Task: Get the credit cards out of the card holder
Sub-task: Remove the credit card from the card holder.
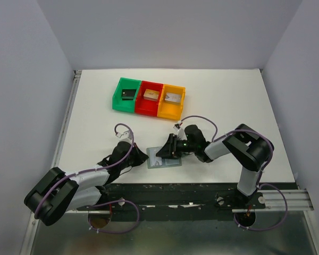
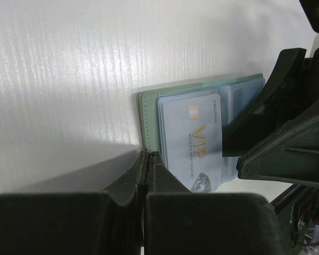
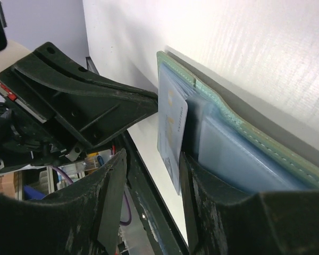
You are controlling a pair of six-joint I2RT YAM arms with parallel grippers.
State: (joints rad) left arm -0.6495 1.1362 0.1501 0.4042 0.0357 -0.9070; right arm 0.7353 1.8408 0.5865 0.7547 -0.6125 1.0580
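One card holder (image 1: 170, 162) lies open near the front edge of the white tabletop (image 1: 228, 95), between the two pincers. One silvery credit card (image 2: 194, 143) marked VIP sticks partway out of its pale blue pockets. Layered edges behind it suggest more cards, but I cannot tell how many.

Well behind, three bins stand touching in a row: green (image 1: 117, 99), red (image 1: 142, 102), orange (image 1: 165, 110). Each holds one small piece.

Both arms reach low and inward. The left pincer (image 2: 147, 159) is at the holder's green outer edge with its jaws pressed together; nothing shows between them. The right pincer (image 3: 151, 156) comes from the opposite side with its jaws apart. One finger (image 3: 190, 186) rests against the pocket side, and the card's free edge hangs in the gap, not clamped. Seen from above, the right pincer covers much of the holder.
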